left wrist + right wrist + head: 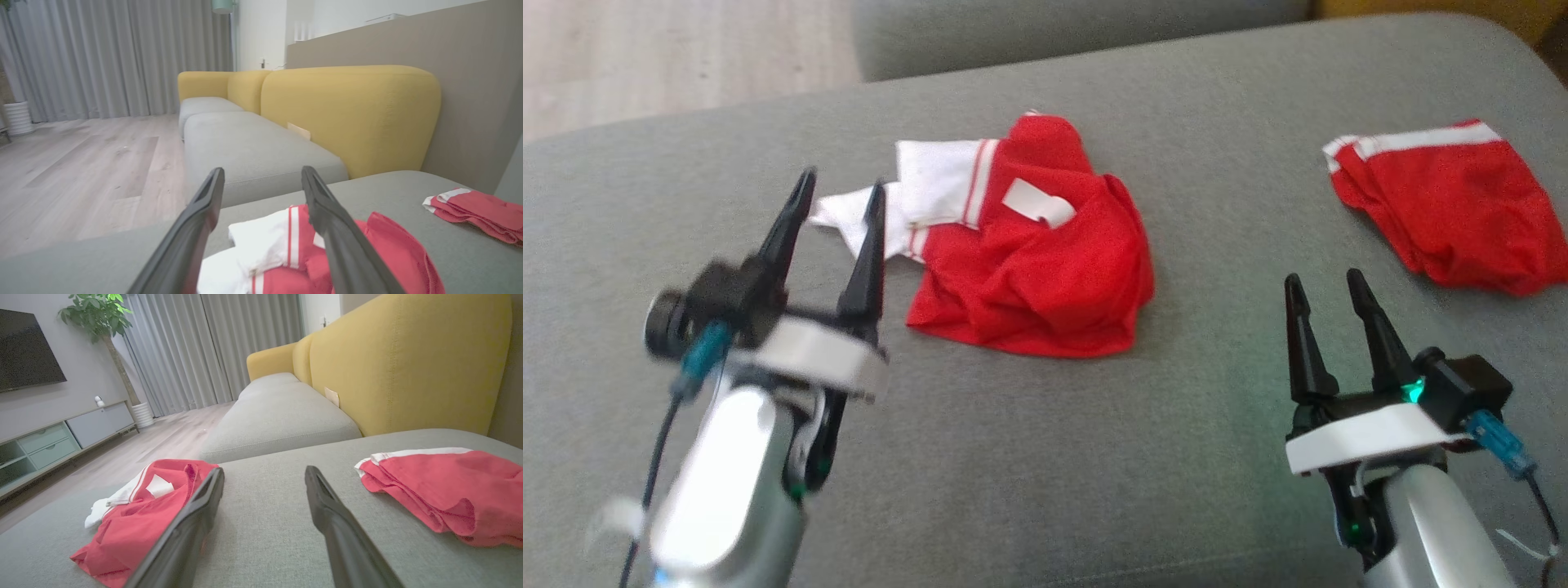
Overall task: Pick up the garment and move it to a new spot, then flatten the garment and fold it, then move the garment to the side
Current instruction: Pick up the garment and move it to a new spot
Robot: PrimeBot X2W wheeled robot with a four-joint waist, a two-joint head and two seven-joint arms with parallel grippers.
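Observation:
A crumpled red garment (1029,253) with white sleeves and a white tag lies in the middle of the grey cushion (1045,457). My left gripper (841,183) hovers open at its white left edge, holding nothing. Through the left wrist view the garment (261,245) lies just below and between the spread fingers of that gripper (263,170). My right gripper (1323,279) stands open and empty over bare cushion to the garment's right. From the right wrist view the garment (135,522) is on the left of that gripper (265,470).
A second red garment (1445,204) with a white band lies folded at the cushion's right edge, also seen as a red bundle (449,490) to the right. A yellow sofa backrest (351,114) rises behind. Wooden floor (81,171) lies beyond the cushion's left edge.

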